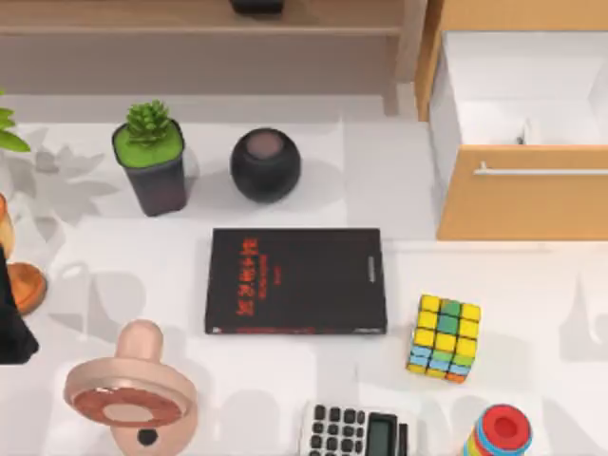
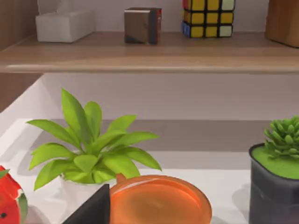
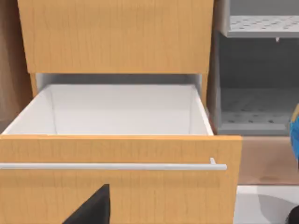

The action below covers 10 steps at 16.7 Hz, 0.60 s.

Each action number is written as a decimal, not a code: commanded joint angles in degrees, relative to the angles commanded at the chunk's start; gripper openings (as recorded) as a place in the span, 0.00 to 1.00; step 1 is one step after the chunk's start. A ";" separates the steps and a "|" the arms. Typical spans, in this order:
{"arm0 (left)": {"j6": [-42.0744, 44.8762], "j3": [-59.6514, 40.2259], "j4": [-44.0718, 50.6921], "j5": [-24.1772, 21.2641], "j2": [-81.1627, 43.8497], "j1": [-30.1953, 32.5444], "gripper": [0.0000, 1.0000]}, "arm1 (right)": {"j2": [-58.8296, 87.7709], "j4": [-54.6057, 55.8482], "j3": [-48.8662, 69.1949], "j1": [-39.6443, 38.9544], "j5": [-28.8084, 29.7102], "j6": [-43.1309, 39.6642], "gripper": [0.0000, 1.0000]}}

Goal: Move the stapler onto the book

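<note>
The book (image 1: 294,281) lies flat in the middle of the table, black with red lettering and nothing on its cover. The stapler is out of view. My left arm is parked at the table's left edge, a black part of it (image 1: 13,318) beside an orange dish (image 1: 27,285). In the left wrist view a dark wedge of the left gripper (image 2: 91,210) sits in front of that orange dish (image 2: 159,200). In the right wrist view a dark wedge of the right gripper (image 3: 91,207) faces the open wooden drawer (image 3: 117,158), whose visible white inside is bare.
Behind the book stand a potted succulent (image 1: 150,157) and a round black speaker (image 1: 265,164). A colour cube (image 1: 444,337) lies right of the book, and the open drawer (image 1: 518,190) juts out at the back right. Along the front are a pink object (image 1: 131,394), a calculator (image 1: 356,432) and coloured rings (image 1: 499,432).
</note>
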<state>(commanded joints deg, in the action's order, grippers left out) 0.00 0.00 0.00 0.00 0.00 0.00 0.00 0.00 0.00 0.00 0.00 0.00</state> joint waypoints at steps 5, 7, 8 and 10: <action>0.00 0.00 0.00 0.00 0.00 0.00 1.00 | 3.50 -2.63 3.45 -0.24 0.03 0.27 1.00; 0.00 0.00 0.00 0.00 0.00 0.00 1.00 | 8.85 -6.30 8.73 -0.61 0.08 0.63 1.00; 0.00 0.00 0.00 0.00 0.00 0.00 1.00 | 12.43 -8.60 12.23 -0.85 0.10 0.85 1.00; 0.00 0.00 0.00 0.00 0.00 0.00 1.00 | 21.40 -13.91 20.75 -1.40 0.16 1.34 1.00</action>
<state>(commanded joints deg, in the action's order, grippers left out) 0.00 0.00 0.00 0.00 0.00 0.00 21.40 -13.91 20.75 -1.40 0.16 1.34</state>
